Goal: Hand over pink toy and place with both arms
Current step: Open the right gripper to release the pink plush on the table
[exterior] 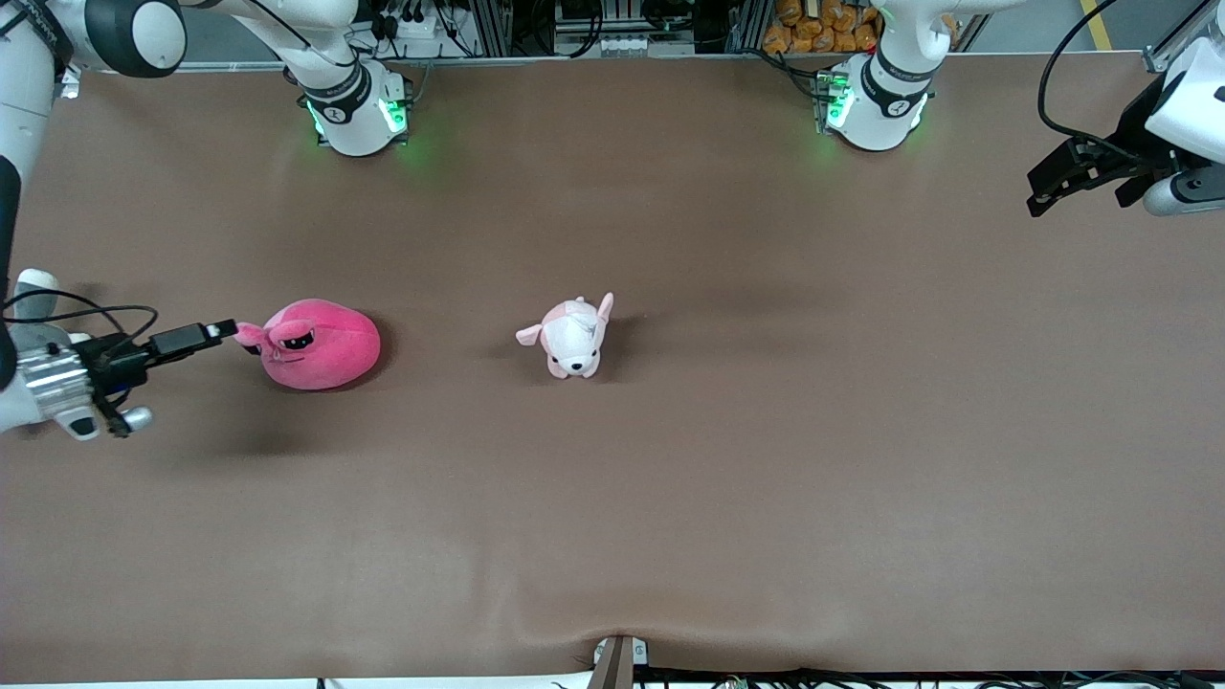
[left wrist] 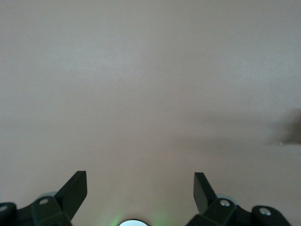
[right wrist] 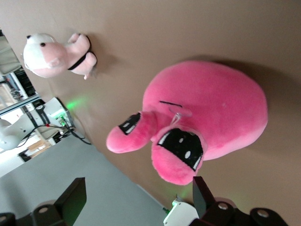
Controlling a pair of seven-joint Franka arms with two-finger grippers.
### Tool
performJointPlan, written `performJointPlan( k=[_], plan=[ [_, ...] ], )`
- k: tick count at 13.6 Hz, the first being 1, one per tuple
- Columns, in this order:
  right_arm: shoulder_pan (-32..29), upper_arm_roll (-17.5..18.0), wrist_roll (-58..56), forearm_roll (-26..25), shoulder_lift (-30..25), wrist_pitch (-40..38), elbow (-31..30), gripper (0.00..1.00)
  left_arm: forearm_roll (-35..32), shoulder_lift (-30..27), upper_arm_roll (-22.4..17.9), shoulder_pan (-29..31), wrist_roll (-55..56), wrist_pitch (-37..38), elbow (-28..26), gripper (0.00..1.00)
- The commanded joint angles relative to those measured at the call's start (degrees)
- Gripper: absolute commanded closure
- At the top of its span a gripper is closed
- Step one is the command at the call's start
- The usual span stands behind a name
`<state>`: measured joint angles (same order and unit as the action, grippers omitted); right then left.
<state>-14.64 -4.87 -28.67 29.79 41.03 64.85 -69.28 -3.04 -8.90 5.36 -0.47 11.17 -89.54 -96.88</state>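
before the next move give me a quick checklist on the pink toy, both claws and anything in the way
1. Right claw let go of pink toy: ok, fingers spread in the right wrist view with the toy clear of them.
2. Pink toy resting on the table: ok, at the right arm's end.
3. Right claw clear of the toy: ok, its tip hangs above and short of the toy.
4. Left claw out of the way: ok, open, waiting over bare table at the left arm's end.
5. Puppy plush undisturbed: ok, mid-table, apart from the pink toy.

Both arms (exterior: 57, 364) cut off at frame edges — shoulders seen
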Motion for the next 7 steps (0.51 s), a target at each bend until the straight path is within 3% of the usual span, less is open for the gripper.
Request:
performJointPlan(
  k=[1,3,7],
  plan=[
    [2.1,0.2,0.6,-2.0,-0.2,0.3,4.3,0.00,-0.7,0.5,-0.2,-0.5,-0.7,2.1,0.8,0.00],
    [4.7,0.1,0.6,-3.2,-1.5,2.8,5.5,0.00,-0.7,1.2,-0.1,-0.5,-0.2,1.7,1.0,0.00],
    [10.0,0.6,0.5,-14.1,-9.2,10.1,5.5,0.00,0.0,0.8,-0.3,-0.1,0.3,0.7,0.6,0.00]
  ],
)
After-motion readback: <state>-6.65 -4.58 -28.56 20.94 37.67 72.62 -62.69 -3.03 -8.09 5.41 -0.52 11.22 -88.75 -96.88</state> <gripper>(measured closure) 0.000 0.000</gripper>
